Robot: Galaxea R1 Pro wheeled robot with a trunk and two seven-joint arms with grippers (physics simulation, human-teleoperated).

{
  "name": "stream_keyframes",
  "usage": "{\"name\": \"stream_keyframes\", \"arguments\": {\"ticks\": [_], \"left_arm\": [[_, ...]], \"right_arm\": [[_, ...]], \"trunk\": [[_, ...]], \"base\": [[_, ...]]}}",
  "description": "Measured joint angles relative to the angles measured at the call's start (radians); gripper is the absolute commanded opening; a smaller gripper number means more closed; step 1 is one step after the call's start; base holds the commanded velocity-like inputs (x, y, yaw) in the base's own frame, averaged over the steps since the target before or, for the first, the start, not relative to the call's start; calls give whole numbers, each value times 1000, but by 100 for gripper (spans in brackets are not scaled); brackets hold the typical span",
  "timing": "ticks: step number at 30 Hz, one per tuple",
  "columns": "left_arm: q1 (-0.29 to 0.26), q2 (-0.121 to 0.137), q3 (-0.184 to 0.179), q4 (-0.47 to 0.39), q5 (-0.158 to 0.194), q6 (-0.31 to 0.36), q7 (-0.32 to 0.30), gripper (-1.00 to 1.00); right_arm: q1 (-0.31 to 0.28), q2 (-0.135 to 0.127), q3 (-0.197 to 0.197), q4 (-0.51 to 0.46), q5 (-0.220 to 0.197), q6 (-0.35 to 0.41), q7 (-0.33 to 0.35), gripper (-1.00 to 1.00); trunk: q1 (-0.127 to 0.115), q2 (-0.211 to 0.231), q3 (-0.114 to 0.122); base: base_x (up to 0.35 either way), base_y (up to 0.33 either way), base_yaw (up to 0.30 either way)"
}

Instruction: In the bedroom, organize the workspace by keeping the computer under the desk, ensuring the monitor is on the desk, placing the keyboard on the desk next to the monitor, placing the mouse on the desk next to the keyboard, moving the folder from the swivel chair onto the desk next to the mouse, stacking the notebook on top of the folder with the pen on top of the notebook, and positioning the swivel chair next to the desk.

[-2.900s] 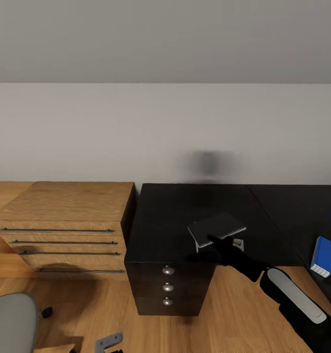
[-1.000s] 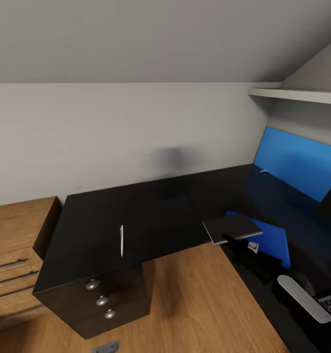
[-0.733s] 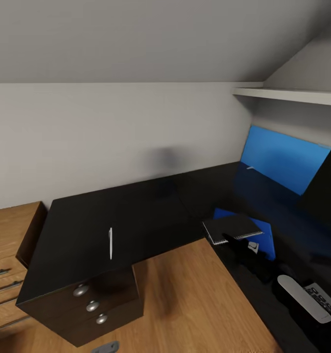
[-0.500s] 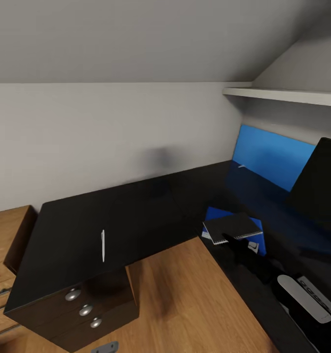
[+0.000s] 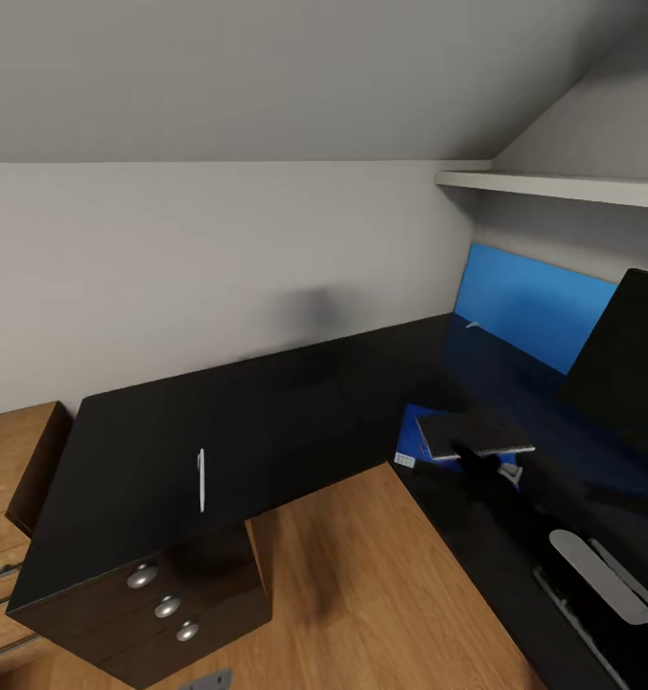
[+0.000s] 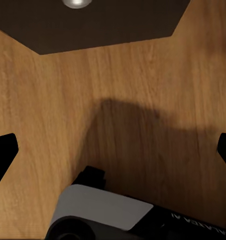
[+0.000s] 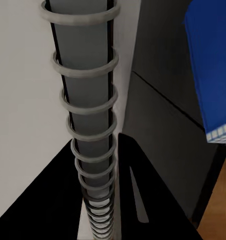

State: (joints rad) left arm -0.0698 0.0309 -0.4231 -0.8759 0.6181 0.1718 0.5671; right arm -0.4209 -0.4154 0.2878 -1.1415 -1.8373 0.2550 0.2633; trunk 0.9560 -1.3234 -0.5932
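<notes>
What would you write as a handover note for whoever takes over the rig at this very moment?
Right gripper: shut on the notebook, held above the folder, not yet set down.
Left gripper: open, holding nothing, over the wooden floor.
The folder lies on the desk, near the inner corner. The pen lies on the desk's other wing, above the drawer unit. The monitor stands on the desk at right.
Done: folder on desk.
Left: release notebook on folder, then put the pen on top.
</notes>
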Motion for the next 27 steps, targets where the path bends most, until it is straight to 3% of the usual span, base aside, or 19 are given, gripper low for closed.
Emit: {"name": "stream_keyframes", "arguments": {"ticks": [4, 5, 6, 11, 13, 18, 27], "left_arm": [[0, -1, 0, 10, -1, 0, 0, 100], [0, -1, 0, 12, -1, -1, 0, 100], [0, -1, 0, 12, -1, -1, 0, 100], [0, -2, 0, 13, -1, -1, 0, 100], [0, -2, 0, 14, -1, -1, 0, 100], [0, -2, -1, 13, -2, -1, 0, 100], [0, -2, -3, 13, -3, -1, -2, 100]], "right_arm": [[0, 50, -23, -6, 2, -119, -28, -100], [0, 69, -28, -7, 2, -189, -37, -100], [0, 75, -28, -7, 3, -213, -41, -100], [0, 101, -28, -8, 4, -249, -74, -100], [0, 132, -28, -8, 6, -254, -128, -100], [0, 150, -28, -8, 6, -257, -177, -100], [0, 154, -31, -7, 5, -259, -206, -100]], "trunk": [[0, 0, 0], [0, 0, 0], [0, 0, 0], [0, 0, 0], [0, 0, 0], [0, 0, 0], [0, 0, 0]], "base": [[0, 0, 0], [0, 0, 0], [0, 0, 0], [0, 0, 0], [0, 0, 0], [65, 0, 0], [137, 0, 0]]}}
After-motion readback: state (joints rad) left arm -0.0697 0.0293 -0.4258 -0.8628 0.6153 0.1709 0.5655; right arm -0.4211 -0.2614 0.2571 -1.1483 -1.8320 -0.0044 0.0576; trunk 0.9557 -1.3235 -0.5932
